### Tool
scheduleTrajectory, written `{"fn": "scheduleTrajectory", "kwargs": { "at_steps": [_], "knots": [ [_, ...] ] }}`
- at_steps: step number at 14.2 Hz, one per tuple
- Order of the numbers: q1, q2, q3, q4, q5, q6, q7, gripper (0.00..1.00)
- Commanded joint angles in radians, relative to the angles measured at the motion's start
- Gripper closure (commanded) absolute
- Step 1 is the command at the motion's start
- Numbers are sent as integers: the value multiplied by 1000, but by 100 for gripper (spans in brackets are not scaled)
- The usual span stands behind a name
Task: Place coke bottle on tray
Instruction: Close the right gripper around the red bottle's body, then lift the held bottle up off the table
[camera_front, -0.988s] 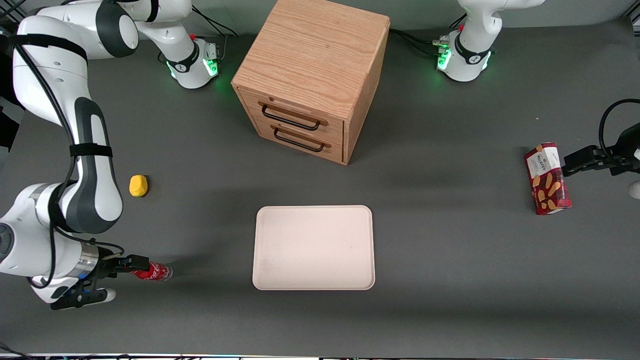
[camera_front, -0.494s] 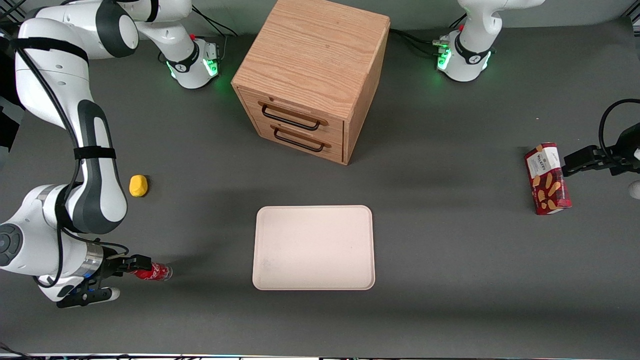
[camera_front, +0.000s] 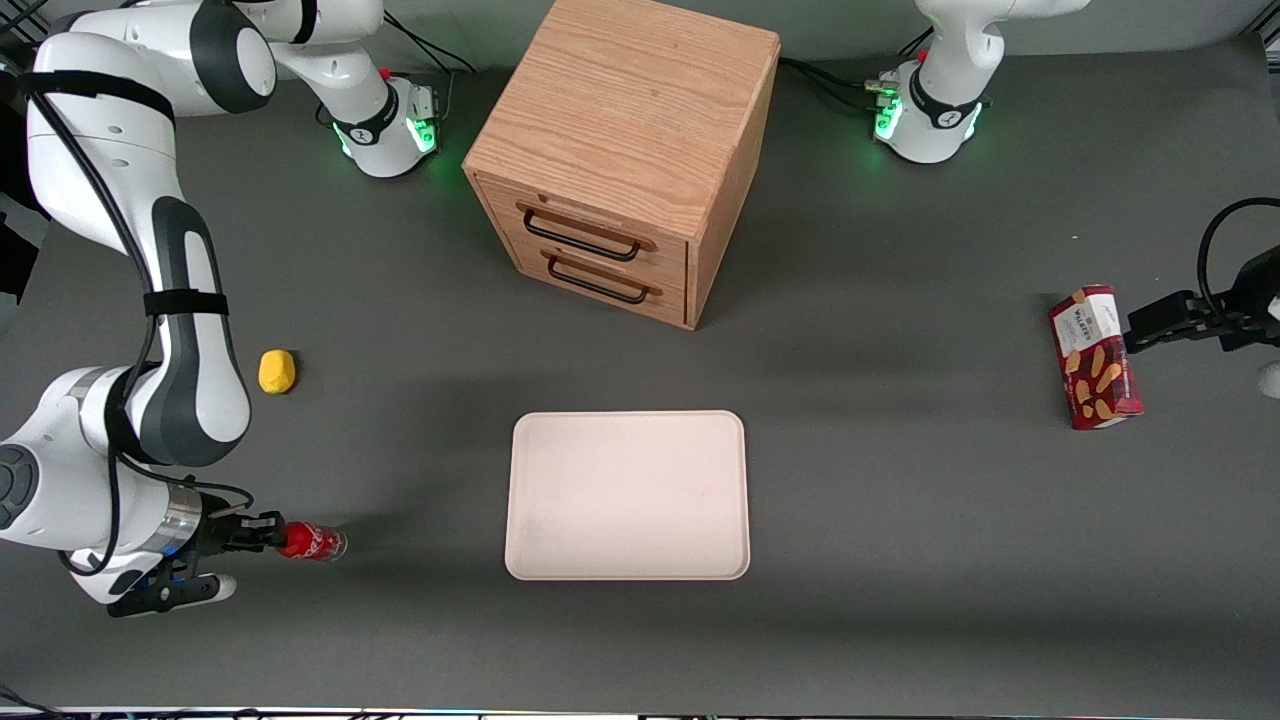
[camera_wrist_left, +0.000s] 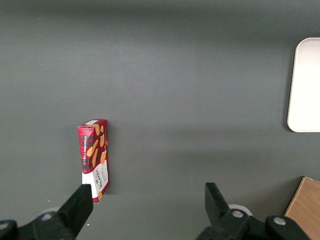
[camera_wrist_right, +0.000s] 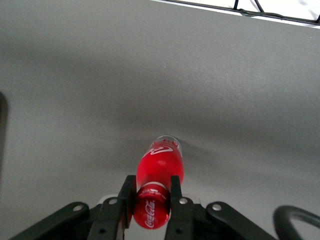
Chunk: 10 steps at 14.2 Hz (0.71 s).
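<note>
The small red coke bottle (camera_front: 312, 542) (camera_wrist_right: 159, 181) stood on the table toward the working arm's end, its neck pinched in the gripper (camera_front: 268, 531) (camera_wrist_right: 152, 200). The cream-pink tray (camera_front: 628, 495) lay flat, well apart.

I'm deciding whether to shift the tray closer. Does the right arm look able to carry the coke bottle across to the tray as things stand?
Probably yes. The gripper is shut on the coke bottle near its cap end, and bare table lies between it and the tray, toward the parked arm's end. Its reach cannot be judged for certain.
</note>
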<state>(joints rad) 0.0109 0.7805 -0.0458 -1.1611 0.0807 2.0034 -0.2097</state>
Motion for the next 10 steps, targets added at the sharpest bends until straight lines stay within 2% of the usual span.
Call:
{"fn": "scheduleTrajectory", "kwargs": {
  "at_steps": [1, 10],
  "knots": [
    [3, -23, -5, -11, 7, 2, -27, 100],
    [3, -230, -20, 26, -2, -265, -23, 100]
  ]
}}
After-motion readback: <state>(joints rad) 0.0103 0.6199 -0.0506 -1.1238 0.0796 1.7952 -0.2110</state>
